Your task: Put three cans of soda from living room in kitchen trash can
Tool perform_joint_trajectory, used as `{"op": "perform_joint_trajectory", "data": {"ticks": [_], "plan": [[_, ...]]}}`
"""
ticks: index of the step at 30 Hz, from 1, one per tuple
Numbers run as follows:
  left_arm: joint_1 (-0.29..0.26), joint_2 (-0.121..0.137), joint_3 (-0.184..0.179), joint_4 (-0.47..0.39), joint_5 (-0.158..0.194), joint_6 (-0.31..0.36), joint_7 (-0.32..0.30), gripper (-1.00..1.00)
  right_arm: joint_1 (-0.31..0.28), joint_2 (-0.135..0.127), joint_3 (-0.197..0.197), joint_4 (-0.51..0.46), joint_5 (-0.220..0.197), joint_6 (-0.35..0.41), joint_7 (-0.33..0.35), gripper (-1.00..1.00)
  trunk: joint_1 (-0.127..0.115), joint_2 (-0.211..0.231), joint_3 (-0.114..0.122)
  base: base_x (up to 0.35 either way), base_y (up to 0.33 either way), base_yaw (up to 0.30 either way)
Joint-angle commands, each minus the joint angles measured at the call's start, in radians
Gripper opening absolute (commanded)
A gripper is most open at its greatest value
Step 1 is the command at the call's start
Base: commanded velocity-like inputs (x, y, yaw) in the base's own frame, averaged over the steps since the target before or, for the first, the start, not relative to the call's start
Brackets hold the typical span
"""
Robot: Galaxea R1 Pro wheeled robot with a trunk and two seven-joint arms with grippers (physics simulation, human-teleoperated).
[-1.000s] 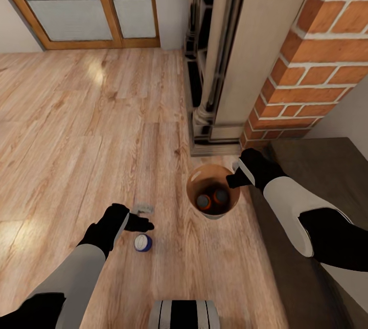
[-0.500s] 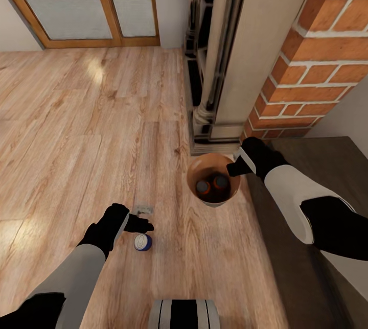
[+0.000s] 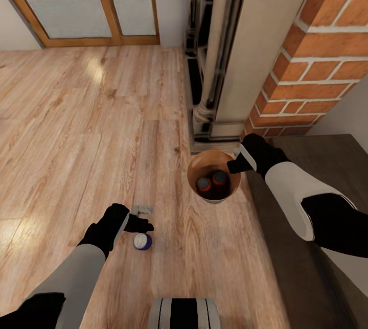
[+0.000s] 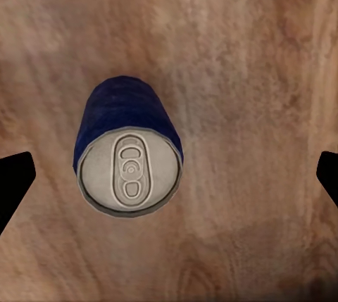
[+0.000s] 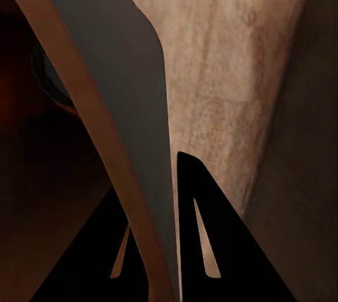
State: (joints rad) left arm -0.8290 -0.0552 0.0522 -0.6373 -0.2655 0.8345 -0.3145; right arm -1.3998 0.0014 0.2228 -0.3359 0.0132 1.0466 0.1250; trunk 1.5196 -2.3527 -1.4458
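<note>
A dark blue can of soda [image 3: 142,241] stands upright on the wood-plank floor, its silvery top [image 4: 128,170] facing up. My left gripper [image 3: 139,225] hovers right over it, open, with the black fingertips [image 4: 14,184] spread wide on either side of the can [image 4: 128,151] and not touching it. The tash can [image 3: 213,157] shows its brown inner wall, and two orange cans [image 3: 204,183] sit inside it. My right gripper [image 3: 234,167] is shut on the bin's rim; its grey outer wall [image 5: 120,84] runs between the fingers [image 5: 201,231].
The ornate dark fireplace [image 3: 204,63] and red brick chimney [image 3: 317,63] stand just beyond the bin. A dark low surface [image 3: 317,175] lies under my right arm. A small grey piece is part of the left gripper. Wood-framed glass doors [image 3: 92,2] are at the back.
The bin, held by my right gripper, has shifted a little toward the fireplace. The left gripper and the blue can have stayed put.
</note>
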Motion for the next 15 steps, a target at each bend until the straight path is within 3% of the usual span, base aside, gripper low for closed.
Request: {"op": "perform_joint_trajectory", "data": {"ticks": [1, 11, 15], "plan": [[0.000, 0.000, 0.000, 0.000, 0.000, 0.000, 0.001, 1.00, -0.001, 0.000, -0.003, 0.000, -0.018, 0.001, 0.005, -1.00, 0.004, -0.007, -0.003, 0.000, 0.000, 0.000], [0.000, 0.000, 0.000, 0.000, 0.000, 0.000, 0.001, 1.00, 0.001, 0.001, -0.002, 0.000, -0.018, 0.001, 0.005, -1.00, 0.042, -0.077, -0.034, 0.000, 0.000, 0.000], [0.000, 0.000, 0.000, 0.001, 0.001, 0.000, 0.000, 1.00, 0.001, 0.001, -0.002, 0.000, -0.019, 0.001, 0.005, -1.00, 0.042, -0.077, -0.035, 0.000, 0.000, 0.000]]}}
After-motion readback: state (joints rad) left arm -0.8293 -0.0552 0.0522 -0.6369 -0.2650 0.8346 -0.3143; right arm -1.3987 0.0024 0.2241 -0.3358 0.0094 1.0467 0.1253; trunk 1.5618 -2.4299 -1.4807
